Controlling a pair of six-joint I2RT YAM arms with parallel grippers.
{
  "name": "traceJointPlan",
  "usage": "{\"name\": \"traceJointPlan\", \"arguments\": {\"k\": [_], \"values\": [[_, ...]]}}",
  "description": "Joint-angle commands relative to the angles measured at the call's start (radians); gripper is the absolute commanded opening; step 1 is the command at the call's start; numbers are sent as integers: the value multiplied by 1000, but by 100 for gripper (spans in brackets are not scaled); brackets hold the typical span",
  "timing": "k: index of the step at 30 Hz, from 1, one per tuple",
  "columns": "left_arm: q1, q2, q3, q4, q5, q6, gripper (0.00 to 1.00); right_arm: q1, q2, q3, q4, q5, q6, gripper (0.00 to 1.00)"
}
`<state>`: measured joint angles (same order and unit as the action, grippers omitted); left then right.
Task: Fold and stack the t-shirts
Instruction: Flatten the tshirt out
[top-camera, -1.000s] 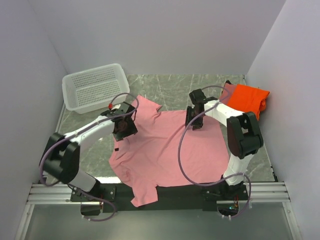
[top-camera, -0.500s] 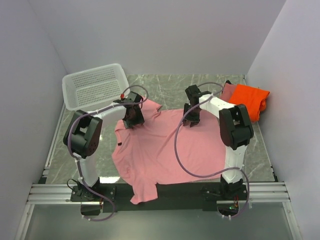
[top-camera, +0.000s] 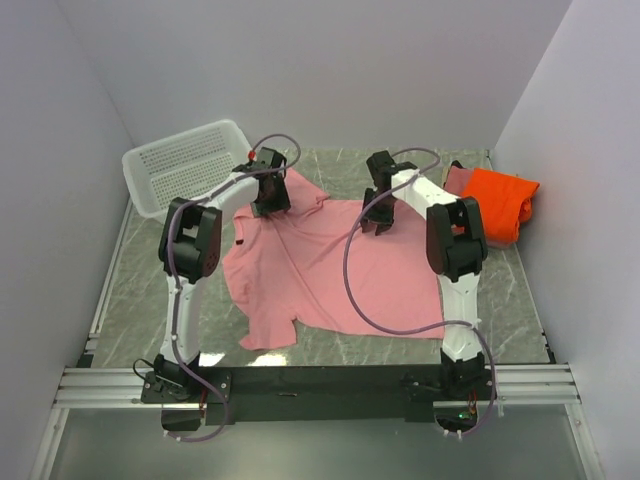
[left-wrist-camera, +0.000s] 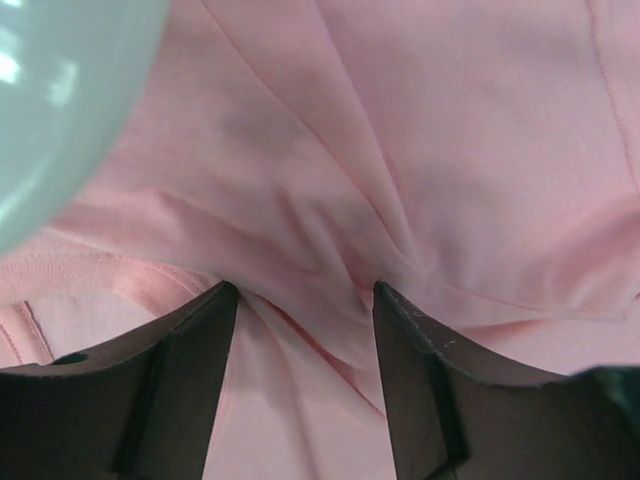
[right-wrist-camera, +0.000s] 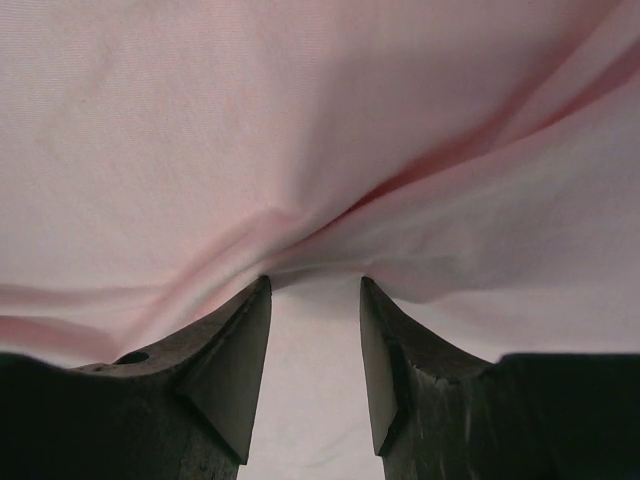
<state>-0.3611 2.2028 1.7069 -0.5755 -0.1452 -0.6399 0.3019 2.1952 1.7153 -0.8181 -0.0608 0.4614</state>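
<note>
Perforated basket (top-camera: 185, 165), far-left table corner. Pink t-shirt (top-camera: 330, 270), mid-table, pinched by left gripper (left-wrist-camera: 305, 300) and right gripper (right-wrist-camera: 315, 290). Orange t-shirt (top-camera: 500, 195), far-right corner.

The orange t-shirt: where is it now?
In the top view, the orange t-shirt lies folded at the far right of the table, near the right wall, with a dusty rose shirt showing at its left edge.
</note>
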Motion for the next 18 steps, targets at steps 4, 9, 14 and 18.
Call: {"name": "traceJointPlan", "arguments": {"k": [4,9,14,18], "values": [[22,150,195,-61,35,120,72,-40,109,174,-61,33,-13,48],[16,75,249,-24,61,132,88,-43,45,204,-29,9,-66,51],[-5,-72,156,32,122,118,91,-41,-78,161,3,1,-78,53],[-45,-196,33,55,136,106,92,-40,-185,49,31,-10,-76,53]]}}
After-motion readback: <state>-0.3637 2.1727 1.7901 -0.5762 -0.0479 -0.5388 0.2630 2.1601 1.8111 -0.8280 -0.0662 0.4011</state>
